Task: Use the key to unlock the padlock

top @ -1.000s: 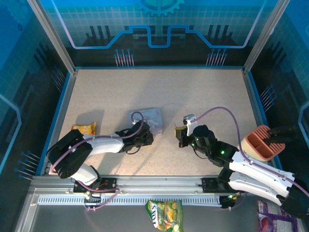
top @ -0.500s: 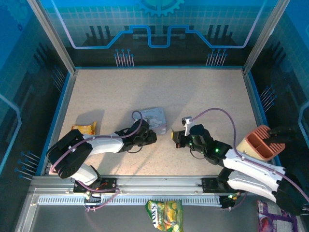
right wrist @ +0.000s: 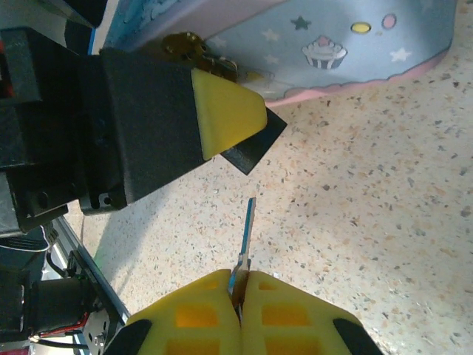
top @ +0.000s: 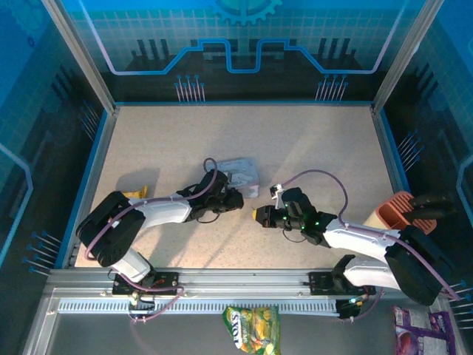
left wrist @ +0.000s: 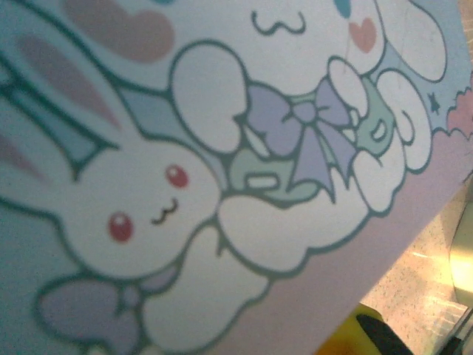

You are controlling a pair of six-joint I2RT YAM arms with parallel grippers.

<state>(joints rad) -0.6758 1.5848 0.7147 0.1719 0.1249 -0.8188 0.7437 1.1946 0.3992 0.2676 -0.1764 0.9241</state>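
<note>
Both arms have come closer together since a sec ago. My right hand [top: 260, 214] slid left and down low over the worktop [top: 318, 140]. My left hand [top: 232, 198] went up and to the right. The lilac tin [top: 242, 176] moved right w/ it and turned a bit.

Right hand is squeezed tight on the key [right wrist: 244, 240]. Its two yellow pads [right wrist: 196, 314] are pressed together at the bottom of the right wrist view. The key sticks up from btw them, a thin bluish-grey sliver. Its tip points at the left hand's finger [right wrist: 225, 111], near it but not touching.

Left hand is right at the near edge of the tin. From the right wrist cam I see that one finger, black w/ a yellow wedge, just in front of the tin [right wrist: 347, 44]. The other finger is hidden, but that hand is mostly shut; I can't tell if it's holding smth.

A small dark-gold bit sits at the tin's edge, just behind that finger. Prob the padlock [right wrist: 181, 46], but it's too blurry to be sure.

Left wrist cam is v close to the tin [left wrist: 222, 185]: white bunny w/ red eyes and purple bows. A bit of speckled worktop [left wrist: 436, 274] shows in the bottom right corner.

A green snack bag [top: 251, 329] lies by the front rail, btw the two arm bases. An orange-brown cup [top: 395, 213] sits far right.
</note>
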